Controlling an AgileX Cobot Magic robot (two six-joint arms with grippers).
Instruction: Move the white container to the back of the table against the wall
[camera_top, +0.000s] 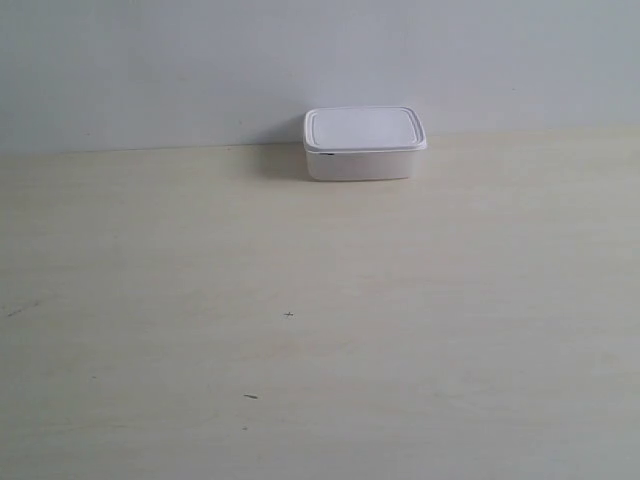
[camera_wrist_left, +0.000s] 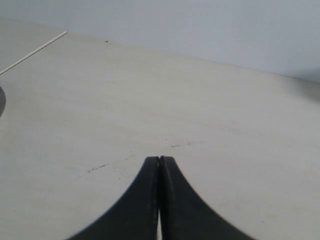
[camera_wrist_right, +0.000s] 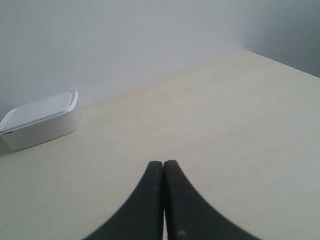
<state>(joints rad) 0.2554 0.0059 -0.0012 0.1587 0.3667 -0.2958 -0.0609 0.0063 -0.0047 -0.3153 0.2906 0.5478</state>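
The white container stands with its lid on at the back of the cream table, touching or nearly touching the pale wall. The right wrist view shows the white container far off beside the wall. My right gripper is shut with nothing in it, well away from the box, over bare table. My left gripper is also shut and empty above the table; the box is out of that view. Neither arm appears in the exterior view.
A few small dark specks mark the tabletop. In the left wrist view a table edge runs along one corner, and a dark rounded object shows just at the frame's border.
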